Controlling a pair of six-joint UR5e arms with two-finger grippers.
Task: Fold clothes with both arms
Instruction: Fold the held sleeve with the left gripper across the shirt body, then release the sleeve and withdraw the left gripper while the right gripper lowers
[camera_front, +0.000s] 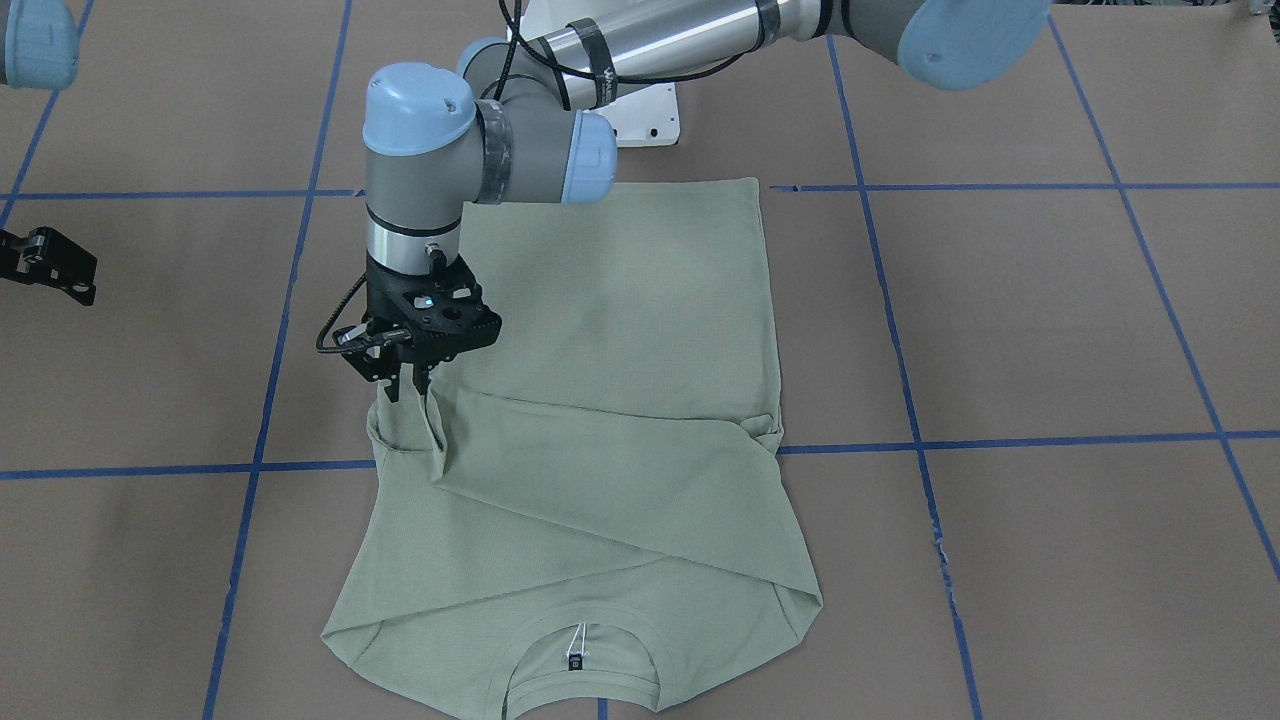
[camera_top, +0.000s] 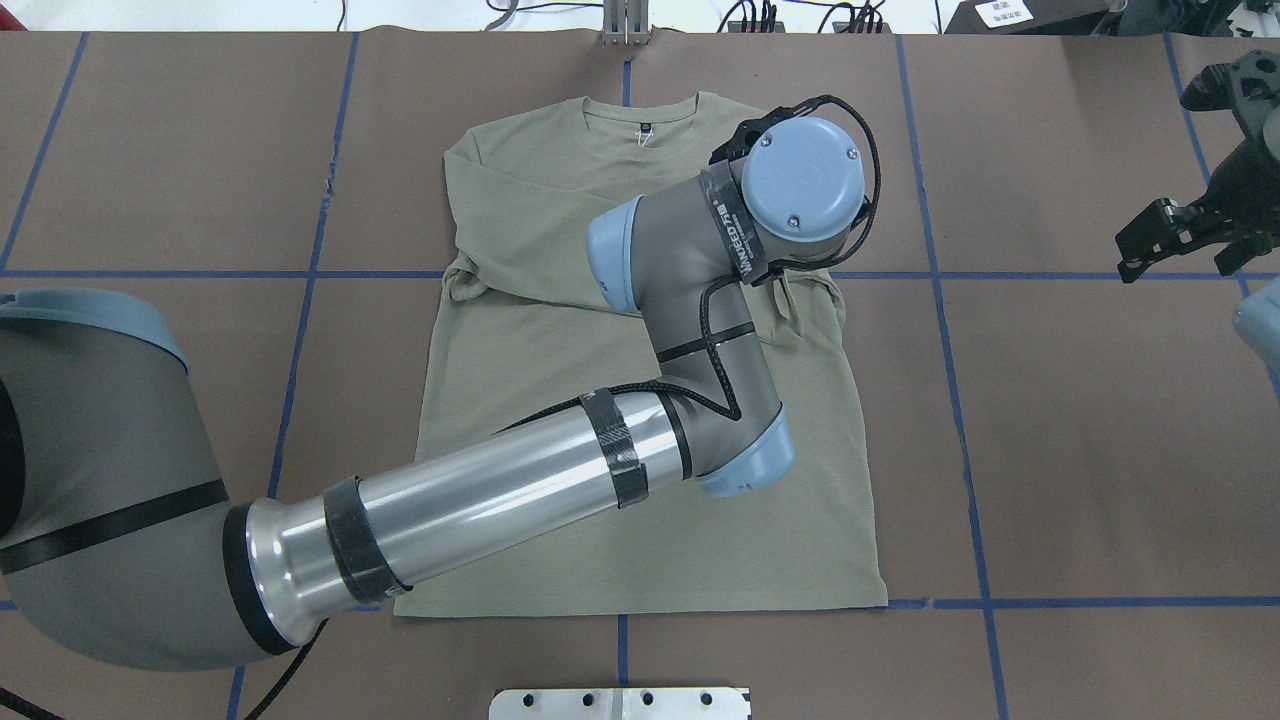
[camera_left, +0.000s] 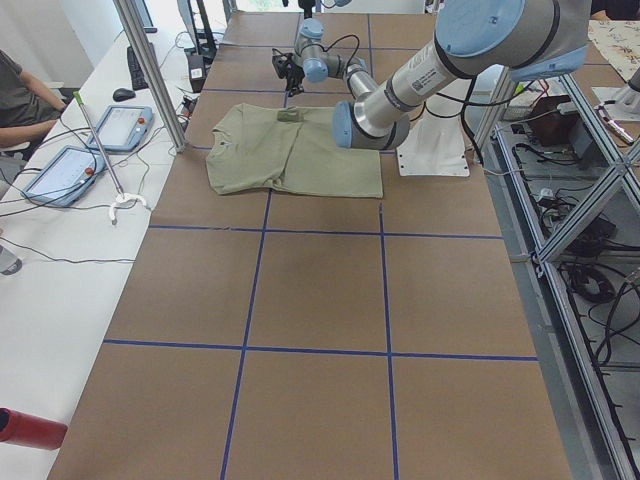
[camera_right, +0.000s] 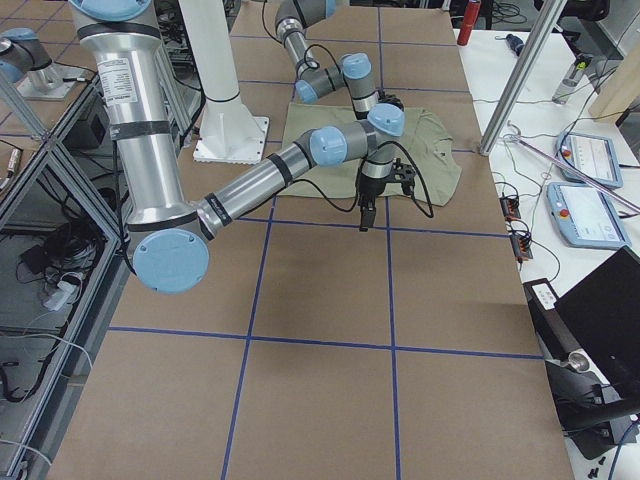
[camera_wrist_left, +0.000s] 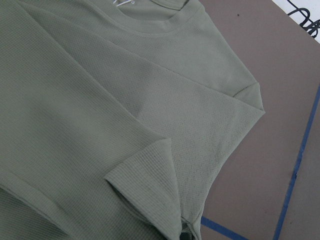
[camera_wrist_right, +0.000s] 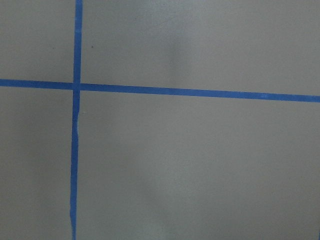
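Note:
The pale sage-green shirt (camera_front: 620, 330) lies flat on the brown table, collar and black neck label (camera_front: 575, 661) away from the robot. One sleeve is folded across the chest. My left arm reaches across the shirt (camera_top: 520, 330). My left gripper (camera_front: 407, 390) points down and is just opening on the other sleeve's cuff, held slightly raised at the shirt's edge. The left wrist view shows the cuff (camera_wrist_left: 150, 190) and the collar. My right gripper (camera_top: 1180, 250) hangs open and empty above bare table, well off the shirt; it also shows at the edge of the front-facing view (camera_front: 45, 265).
Blue tape lines (camera_front: 1000, 440) grid the brown table cover. The white pedestal base (camera_front: 650, 115) stands at the robot's edge of the table. Tablets (camera_left: 120, 128) and a seated person (camera_left: 20, 95) are at a side bench beyond the shirt's collar end.

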